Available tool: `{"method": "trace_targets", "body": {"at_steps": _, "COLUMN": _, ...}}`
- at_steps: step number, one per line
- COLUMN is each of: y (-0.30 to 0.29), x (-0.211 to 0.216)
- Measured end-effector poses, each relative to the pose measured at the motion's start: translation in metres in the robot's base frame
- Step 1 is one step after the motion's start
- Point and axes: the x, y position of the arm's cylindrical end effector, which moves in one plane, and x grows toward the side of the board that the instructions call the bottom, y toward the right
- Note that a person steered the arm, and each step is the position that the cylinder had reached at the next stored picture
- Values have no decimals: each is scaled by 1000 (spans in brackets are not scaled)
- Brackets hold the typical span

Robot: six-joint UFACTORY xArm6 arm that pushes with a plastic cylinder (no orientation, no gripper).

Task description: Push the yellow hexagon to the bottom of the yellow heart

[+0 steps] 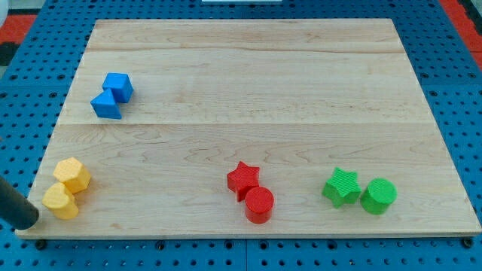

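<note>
Two yellow blocks touch near the board's bottom left corner. The upper one, the yellow hexagon (72, 175), sits just above and right of the lower one, the rounder yellow heart (60, 202). My tip (28, 220) is at the board's bottom left edge, just left of and slightly below the heart, with a small gap between them. The dark rod enters from the view's left edge.
A blue cube (118, 85) and a blue triangle (105, 105) touch at the upper left. A red star (243, 178) and a red cylinder (259, 204) sit at the bottom centre. A green star (341, 187) and a green cylinder (378, 196) sit at the bottom right.
</note>
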Motion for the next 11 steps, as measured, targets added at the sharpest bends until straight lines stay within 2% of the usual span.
{"method": "trace_targets", "body": {"at_steps": 1, "y": 52, "x": -6}}
{"method": "trace_targets", "body": {"at_steps": 4, "y": 74, "x": -55}}
{"method": "trace_targets", "body": {"at_steps": 5, "y": 52, "x": -13}}
{"method": "trace_targets", "body": {"at_steps": 6, "y": 32, "x": 12}}
{"method": "trace_targets", "body": {"at_steps": 7, "y": -18, "x": 11}}
{"method": "trace_targets", "body": {"at_steps": 8, "y": -33, "x": 3}}
{"method": "trace_targets", "body": {"at_steps": 9, "y": -13, "x": -12}}
{"method": "trace_targets", "body": {"at_steps": 10, "y": -10, "x": -43}}
{"method": "trace_targets", "body": {"at_steps": 11, "y": 25, "x": -74}}
